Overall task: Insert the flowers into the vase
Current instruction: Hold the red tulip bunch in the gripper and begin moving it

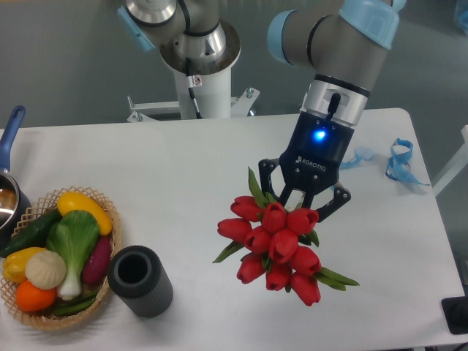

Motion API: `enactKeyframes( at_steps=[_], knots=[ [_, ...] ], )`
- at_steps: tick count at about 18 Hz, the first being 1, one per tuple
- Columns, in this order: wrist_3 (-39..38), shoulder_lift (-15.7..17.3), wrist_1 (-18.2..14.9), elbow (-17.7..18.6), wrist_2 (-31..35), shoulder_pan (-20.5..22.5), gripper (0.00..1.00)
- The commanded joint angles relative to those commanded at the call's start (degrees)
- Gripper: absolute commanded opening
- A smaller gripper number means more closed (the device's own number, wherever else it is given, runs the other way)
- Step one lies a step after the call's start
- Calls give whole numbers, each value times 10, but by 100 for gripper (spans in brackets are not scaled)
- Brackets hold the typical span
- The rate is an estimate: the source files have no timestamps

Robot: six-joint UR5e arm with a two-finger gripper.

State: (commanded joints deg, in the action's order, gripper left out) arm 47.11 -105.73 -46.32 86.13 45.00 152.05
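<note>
The flowers [276,247], a tight bunch of red tulip heads with green leaves, hang right of the table's middle with the heads turned toward the camera. My gripper [301,207] comes down from above and behind them. Its fingers close in on the stem end just above the heads, and the stems themselves are hidden. The vase [139,281], a short dark ribbed cylinder, stands upright near the front left with its round mouth open upward. It is well to the left of the flowers and below them in the view.
A wicker basket [110,223] full of toy vegetables sits right beside the vase at the left. A pot with a blue handle [10,135] is at the left edge. Blue ribbon [398,162] lies at the back right, and a black object [457,314] sits at the front right corner.
</note>
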Motion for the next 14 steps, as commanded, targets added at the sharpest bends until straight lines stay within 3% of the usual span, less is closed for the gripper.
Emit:
enactKeyframes(
  at_steps=[5, 9, 12, 14],
  knots=[
    [-26, -4, 0, -23, 2, -4, 24],
    [-26, -5, 11, -16, 2, -7, 24],
    [-27, -5, 37, -17, -9, -37, 24],
    [-27, -6, 48, -15, -51, -46, 24]
  ],
)
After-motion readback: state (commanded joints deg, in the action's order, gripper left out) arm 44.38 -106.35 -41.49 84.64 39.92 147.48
